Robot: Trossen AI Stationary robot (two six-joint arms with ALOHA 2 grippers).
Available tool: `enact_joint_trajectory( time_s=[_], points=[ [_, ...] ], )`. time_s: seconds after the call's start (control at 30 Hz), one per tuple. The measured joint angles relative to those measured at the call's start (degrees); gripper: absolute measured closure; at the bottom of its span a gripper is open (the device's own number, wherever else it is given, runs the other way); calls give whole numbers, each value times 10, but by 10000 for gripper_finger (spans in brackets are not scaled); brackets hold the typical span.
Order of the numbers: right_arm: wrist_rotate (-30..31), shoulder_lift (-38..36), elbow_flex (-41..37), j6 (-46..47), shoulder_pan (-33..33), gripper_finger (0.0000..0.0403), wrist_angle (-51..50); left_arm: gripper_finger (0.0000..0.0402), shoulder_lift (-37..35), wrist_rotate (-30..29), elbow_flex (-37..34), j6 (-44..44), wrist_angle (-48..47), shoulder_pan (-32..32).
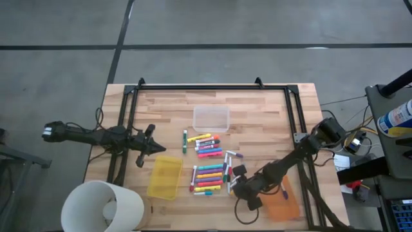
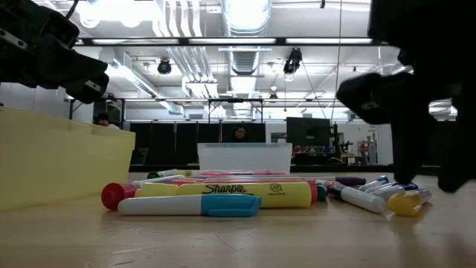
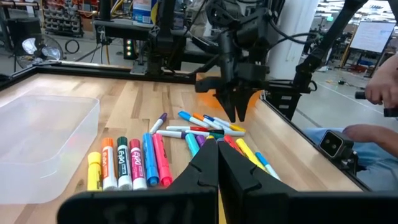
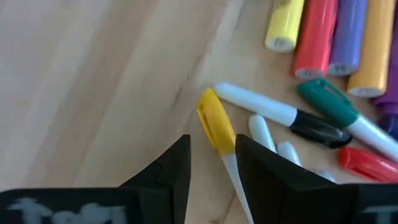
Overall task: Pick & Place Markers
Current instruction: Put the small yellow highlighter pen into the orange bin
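Observation:
Many markers lie flat on the wooden table in loose rows: one group point(image 1: 206, 144) near the middle, another point(image 1: 209, 178) nearer the front edge. My right gripper point(image 4: 211, 155) hangs open just above the table at the near group's right end, pointing steeply down. Its fingers stand either side of a thin white marker with a yellow cap point(image 4: 214, 126), apart from it as far as shows. In the low view the same marker point(image 2: 407, 202) lies under the dark fingers point(image 2: 405, 167). My left gripper point(image 3: 217, 155) waits shut at the table's left point(image 1: 148, 149), holding nothing.
A clear bin point(image 1: 211, 118) stands behind the markers, a yellow bin point(image 1: 165, 177) at their left front, an orange bin point(image 1: 283, 201) under my right arm. A white round shade point(image 1: 103, 206) sits at the front left corner. A black frame point(image 1: 212, 86) borders the table.

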Motion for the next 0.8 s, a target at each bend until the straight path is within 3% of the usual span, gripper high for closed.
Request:
enact_joint_trajectory(
  time_s=[0.27, 0.6, 0.8],
  points=[
    [-8, 35, 2, 4, -3, 291, 1, 401, 0, 0, 0, 0, -2, 0],
    [-16, 15, 0, 19, -8, 371, -5, 401, 0, 0, 0, 0, -3, 0],
    [-13, -1, 4, 42, -11, 374, -16, 401, 0, 0, 0, 0, -3, 0]
  ],
)
